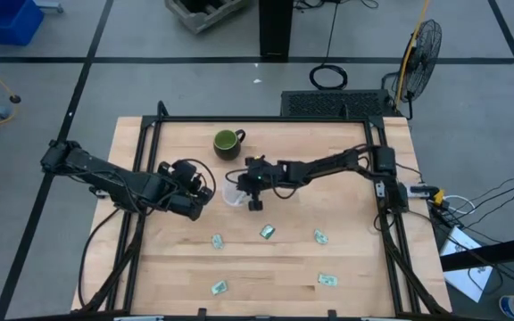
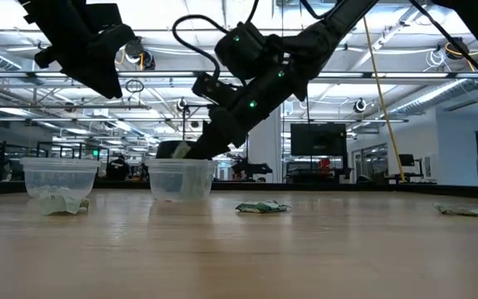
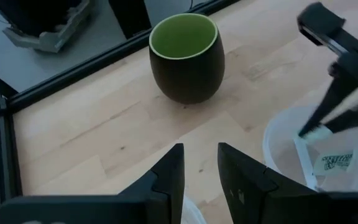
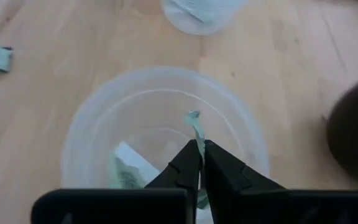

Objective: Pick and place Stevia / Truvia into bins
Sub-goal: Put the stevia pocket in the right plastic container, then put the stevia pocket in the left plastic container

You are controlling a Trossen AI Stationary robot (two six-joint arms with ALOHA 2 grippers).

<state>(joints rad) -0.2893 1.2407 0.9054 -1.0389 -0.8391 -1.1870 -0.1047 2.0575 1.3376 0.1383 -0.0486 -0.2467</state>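
the pale wooden table point(image 1: 266, 267) carries everything. the right gripper point(image 4: 200, 152) hangs over the mouth of a round clear plastic cup point(image 4: 166, 134), its jaws nearly together and pinching the edge of a pale green and white paper sachet point(image 4: 195, 124) that sticks out just past the fingertips, above the cup's inside. another sachet point(image 4: 126, 168) lies in that cup, under the jaws and to one side. the left gripper point(image 3: 199, 168) waits with jaws parted and nothing between them; ahead of them stands a dark green mug with a lime-green inside point(image 3: 187, 57), and the first cup sits off to one side of them. a second clear plastic cup point(image 2: 60, 178) stands below the left gripper, holding sachets. beyond the right jaws, loose sachets point(image 1: 267, 232) lie scattered on the table, well apart from both cups.
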